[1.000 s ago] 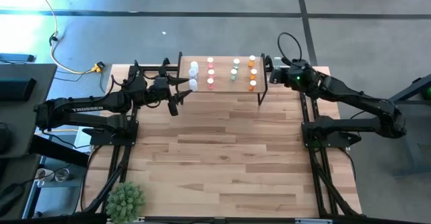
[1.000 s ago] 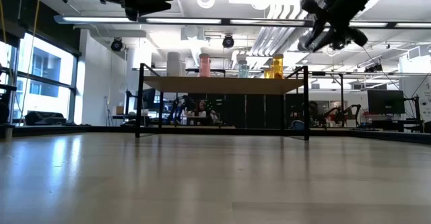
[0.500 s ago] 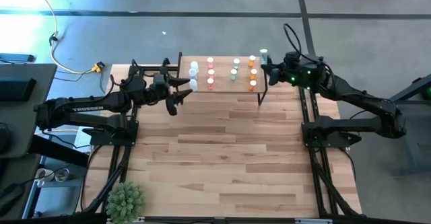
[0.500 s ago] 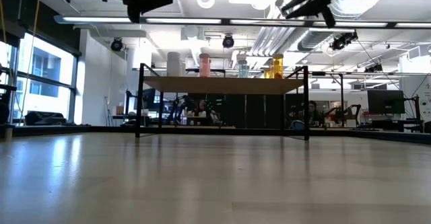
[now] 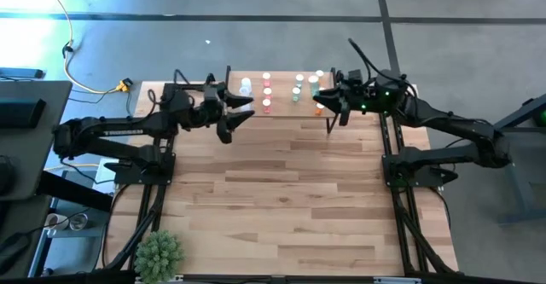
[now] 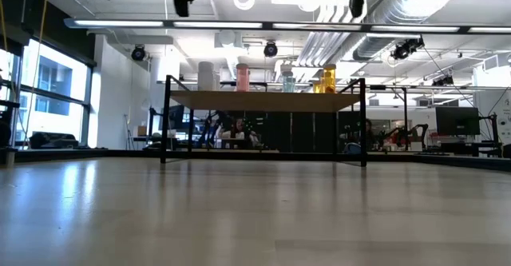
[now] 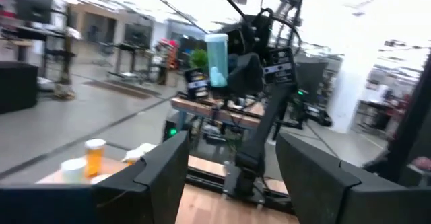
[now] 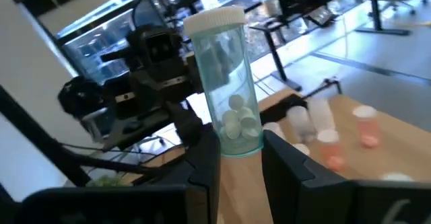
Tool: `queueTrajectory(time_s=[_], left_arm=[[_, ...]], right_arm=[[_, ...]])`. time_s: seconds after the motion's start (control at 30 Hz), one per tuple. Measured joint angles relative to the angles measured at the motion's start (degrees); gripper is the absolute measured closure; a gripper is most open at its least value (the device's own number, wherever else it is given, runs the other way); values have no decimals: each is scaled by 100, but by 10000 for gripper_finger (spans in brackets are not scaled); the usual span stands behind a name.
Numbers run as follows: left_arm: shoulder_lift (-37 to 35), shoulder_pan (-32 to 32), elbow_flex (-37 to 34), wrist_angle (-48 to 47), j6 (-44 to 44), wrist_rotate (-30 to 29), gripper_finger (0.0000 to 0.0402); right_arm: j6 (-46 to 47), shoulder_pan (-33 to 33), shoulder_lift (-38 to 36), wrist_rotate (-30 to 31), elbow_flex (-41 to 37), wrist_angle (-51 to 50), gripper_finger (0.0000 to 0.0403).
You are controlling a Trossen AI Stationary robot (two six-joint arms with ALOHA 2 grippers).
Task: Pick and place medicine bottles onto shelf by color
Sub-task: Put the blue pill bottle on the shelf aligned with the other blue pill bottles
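Right gripper [image 5: 321, 99] carried a green-tinted bottle [image 8: 225, 89] above the shelf's [image 5: 281, 111] right end.

We saw the right jaws clamped on the bottle low down, its long axis upright, cap up. We judged the green row [image 5: 298, 88] lay just shelf-inward of the claw, so the right arm was nearer it. Other bottles stood in colour rows on the shelf. Left gripper [image 5: 241, 113] hung off the shelf's left end, jaws apart and empty, near the white bottles [image 5: 246, 86].
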Motion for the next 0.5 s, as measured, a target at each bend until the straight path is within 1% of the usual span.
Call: queueTrajectory(time_s=[0.07,0.33,0.5], left_arm=[[290,-1,254,-1,1,126,190],[1292,2,1142,0,50,141,190],[1723,-2,1582,-1,46,456,190]], right_arm=[[-61,70,94,-79,1,163,336],[-313,397,354,-132,-1,453,336],[-428,613,475,-141,-1,782,336]])
